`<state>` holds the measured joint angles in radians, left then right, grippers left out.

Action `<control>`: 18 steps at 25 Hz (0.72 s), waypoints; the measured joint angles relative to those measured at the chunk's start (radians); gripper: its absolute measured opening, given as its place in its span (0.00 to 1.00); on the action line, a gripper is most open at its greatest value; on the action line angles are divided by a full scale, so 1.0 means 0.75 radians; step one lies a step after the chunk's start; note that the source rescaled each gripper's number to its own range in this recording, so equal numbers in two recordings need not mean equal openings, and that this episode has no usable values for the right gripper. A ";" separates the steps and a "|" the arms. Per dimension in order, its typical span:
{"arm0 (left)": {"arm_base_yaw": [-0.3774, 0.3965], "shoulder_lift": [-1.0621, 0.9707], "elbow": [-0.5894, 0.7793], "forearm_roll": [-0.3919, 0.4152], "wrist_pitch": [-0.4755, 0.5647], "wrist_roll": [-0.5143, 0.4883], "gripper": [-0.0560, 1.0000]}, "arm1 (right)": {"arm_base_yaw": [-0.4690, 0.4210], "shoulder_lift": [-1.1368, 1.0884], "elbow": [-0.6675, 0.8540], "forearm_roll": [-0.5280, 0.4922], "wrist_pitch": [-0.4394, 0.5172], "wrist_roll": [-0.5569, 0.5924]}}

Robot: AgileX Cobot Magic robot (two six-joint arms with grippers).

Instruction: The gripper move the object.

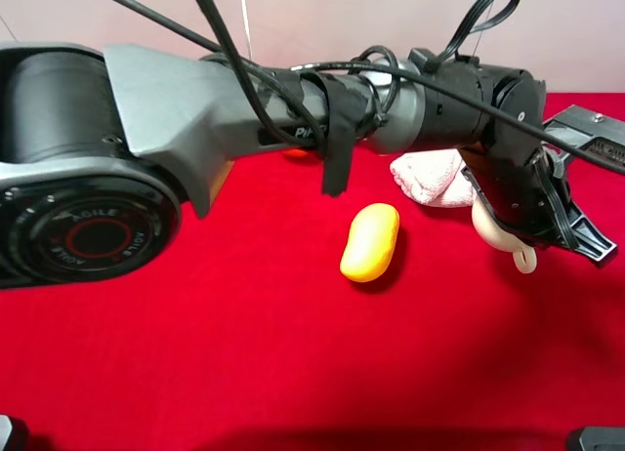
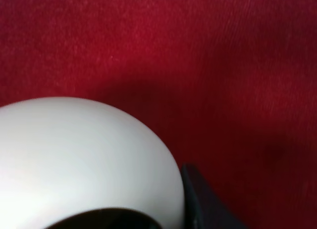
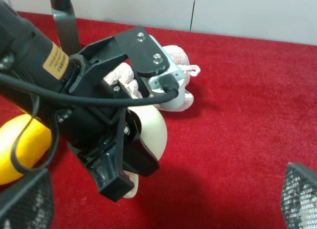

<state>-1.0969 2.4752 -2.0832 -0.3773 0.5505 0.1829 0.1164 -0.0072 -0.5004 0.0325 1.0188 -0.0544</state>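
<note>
your left gripper (image 1: 535,238), stretched across the red-covered table (image 1: 293,353), is clamped on the belly of the small round cream-white ceramic pitcher (image 3: 151,127) just beside the pink rolled towel (image 1: 430,178), probably for a steady carry, while your right gripper (image 3: 161,204) hangs wide apart.

The left gripper (image 3: 130,172) hides most of the pitcher (image 3: 153,127) caught inside it; the left wrist view's edge crops the pitcher too.
</note>
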 joint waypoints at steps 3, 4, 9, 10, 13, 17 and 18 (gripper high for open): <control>0.000 0.015 0.000 -0.008 -0.007 0.000 0.05 | 0.000 0.000 0.000 0.000 0.000 0.000; 0.000 0.024 0.000 -0.010 -0.007 0.000 0.05 | 0.000 0.000 0.000 0.000 0.000 0.000; 0.000 0.063 0.000 -0.017 -0.028 0.000 0.05 | 0.000 0.000 0.000 0.000 0.000 0.000; 0.000 0.068 0.000 -0.017 -0.028 0.000 0.05 | 0.000 0.000 0.000 0.000 0.000 0.000; 0.000 0.074 0.000 -0.028 -0.034 0.000 0.06 | 0.000 0.000 0.000 0.000 0.000 0.000; 0.000 0.078 0.000 -0.035 -0.043 0.000 0.09 | 0.000 0.000 0.000 0.000 0.000 0.000; 0.000 0.081 0.000 -0.036 -0.049 0.000 0.11 | 0.000 0.000 0.000 0.000 0.000 0.000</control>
<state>-1.0969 2.5363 -2.0832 -0.4041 0.5140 0.1829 0.1164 -0.0072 -0.5004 0.0325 1.0188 -0.0544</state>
